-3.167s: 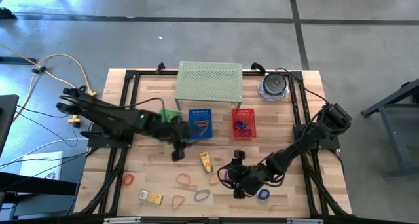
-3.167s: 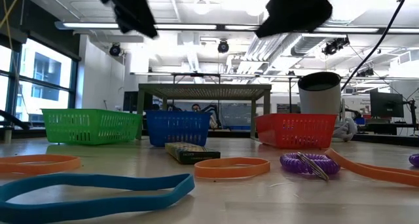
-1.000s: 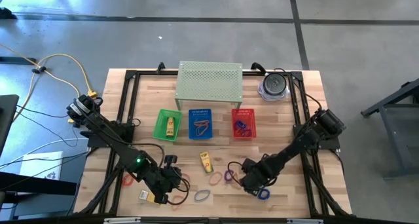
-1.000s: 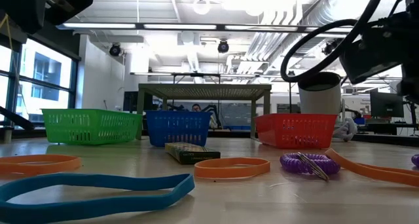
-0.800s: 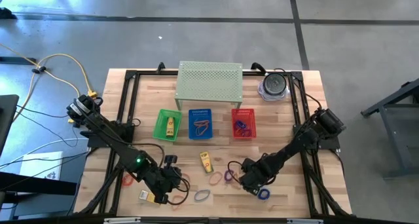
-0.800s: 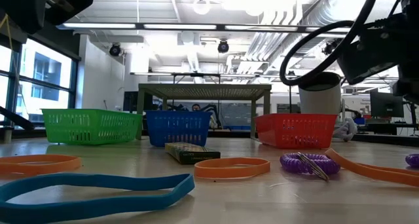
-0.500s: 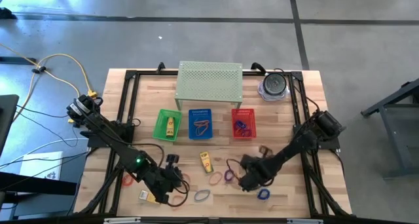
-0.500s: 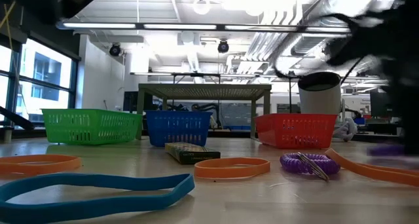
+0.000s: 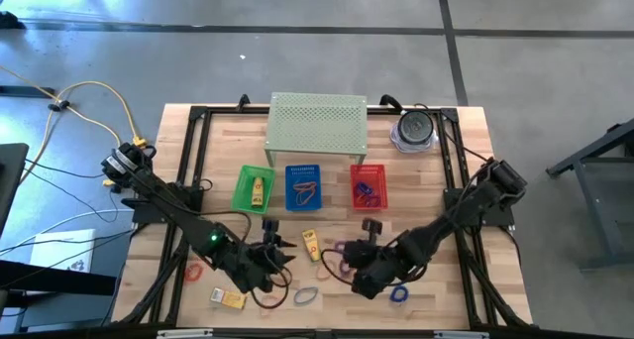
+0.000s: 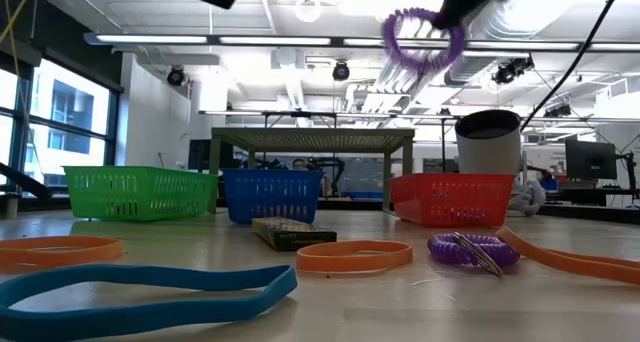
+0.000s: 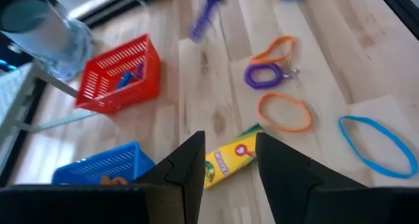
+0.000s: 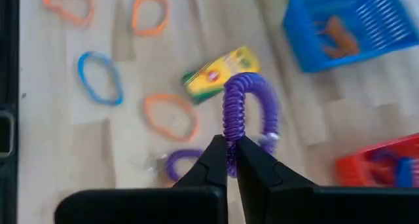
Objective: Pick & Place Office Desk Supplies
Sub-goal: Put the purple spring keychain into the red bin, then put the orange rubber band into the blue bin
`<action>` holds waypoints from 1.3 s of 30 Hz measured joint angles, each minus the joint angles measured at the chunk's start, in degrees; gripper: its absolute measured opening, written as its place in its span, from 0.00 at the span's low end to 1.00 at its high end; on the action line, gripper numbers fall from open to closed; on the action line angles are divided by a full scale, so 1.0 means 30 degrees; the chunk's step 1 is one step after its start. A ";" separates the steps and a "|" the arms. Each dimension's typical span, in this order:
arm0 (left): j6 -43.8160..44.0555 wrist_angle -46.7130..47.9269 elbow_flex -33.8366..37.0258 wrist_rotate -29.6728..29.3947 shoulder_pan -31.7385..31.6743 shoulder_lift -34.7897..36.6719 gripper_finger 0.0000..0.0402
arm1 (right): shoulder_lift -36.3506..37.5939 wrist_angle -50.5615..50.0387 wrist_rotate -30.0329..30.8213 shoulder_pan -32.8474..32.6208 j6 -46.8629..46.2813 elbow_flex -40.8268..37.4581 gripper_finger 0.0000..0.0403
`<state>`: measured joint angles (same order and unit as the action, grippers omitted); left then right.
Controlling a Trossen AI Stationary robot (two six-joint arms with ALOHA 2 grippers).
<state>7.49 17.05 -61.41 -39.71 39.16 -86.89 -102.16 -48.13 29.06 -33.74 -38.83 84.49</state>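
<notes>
Purple coil band [image 12: 249, 112] pinched in my right gripper [image 12: 230, 152], lifted clear above the table [image 9: 436, 280] near the yellow packet [image 9: 311, 244]. Second purple coil [image 10: 472, 249] lies on the wood. My left gripper [image 11: 226, 162] hovers part-open, empty, over that packet.

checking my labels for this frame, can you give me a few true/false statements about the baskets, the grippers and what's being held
1. The right gripper is shut on a purple coil loop, lifted off the table. True.
2. The green basket holds a yellow packet. True.
3. The left gripper grips a blue band. False: nothing sits between its fingers; the blue band lies on the table.
4. The red basket sits on top of the green shelf. False: it stands on the table in front of the shelf.
</notes>
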 joint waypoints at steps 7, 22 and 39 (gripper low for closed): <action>0.0954 0.0019 0.0000 0.2047 -0.0255 0.0000 0.32 | 0.1086 -0.4282 0.1040 0.1756 -0.0642 0.0886 0.01; 0.1209 0.0132 0.0000 0.2658 -0.0002 0.0000 0.32 | 0.1292 -0.5479 -0.3130 0.8045 -0.0063 -0.2574 0.01; 0.3239 0.0704 0.0000 0.3184 0.0423 0.0000 0.32 | 0.1299 -0.3062 -0.4764 0.9289 0.0901 -0.4686 0.33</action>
<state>17.20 19.16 -61.41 -30.16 40.42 -86.89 -98.26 -57.31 14.76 -5.88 -36.12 70.43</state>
